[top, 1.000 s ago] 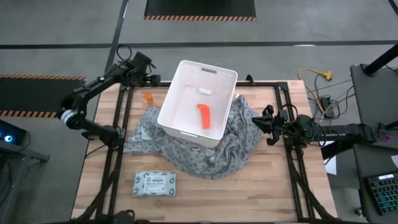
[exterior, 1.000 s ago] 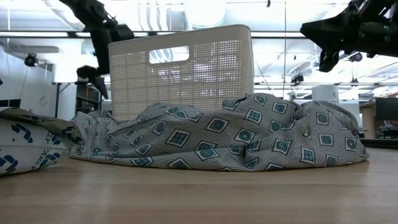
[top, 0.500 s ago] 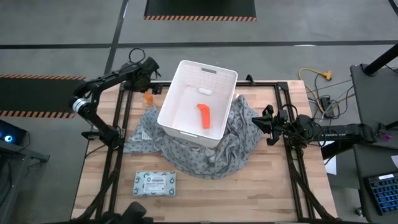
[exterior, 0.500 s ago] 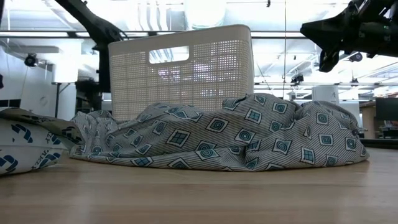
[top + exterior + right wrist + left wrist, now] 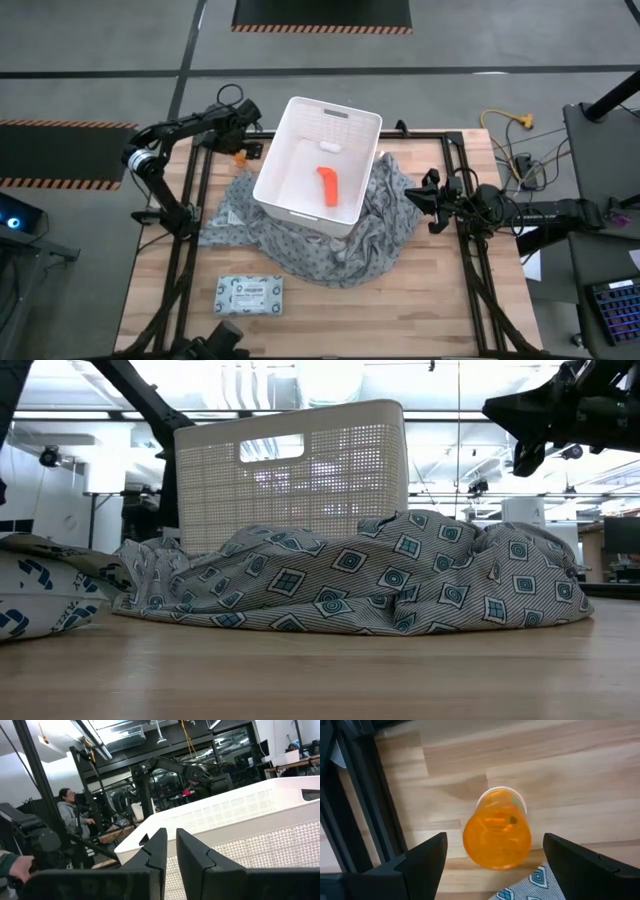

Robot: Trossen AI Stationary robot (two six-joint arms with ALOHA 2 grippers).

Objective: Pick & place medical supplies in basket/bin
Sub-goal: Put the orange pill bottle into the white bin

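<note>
The small orange bottle [image 5: 496,836] stands upright on the wood left of the white basket [image 5: 335,120], and shows small in the high view [image 5: 240,157]. My left gripper [image 5: 494,842] is open above it, one finger on each side, apart from it. The orange tapered tube [image 5: 328,185] and the tiny white piece [image 5: 330,148] lie on the basket's floor. The pale green-grey packet [image 5: 249,296] lies flat near the table's near edge. My right gripper [image 5: 428,200] is shut and hovers right of the basket, above the cloth.
A grey patterned cloth [image 5: 345,245] lies crumpled under and around the basket, reaching toward the bottle. Black frame rails [image 5: 365,805] run just beside the bottle. A person [image 5: 67,815] stands in the room beyond the table. Bare wood lies along the near edge.
My left gripper has moved down and slightly toward the table's right, closing in on the orange bottle, and its elbow has swung in toward the table. In the low view it has dropped behind the basket. The black device at the table's near edge has moved too; nothing else has.
</note>
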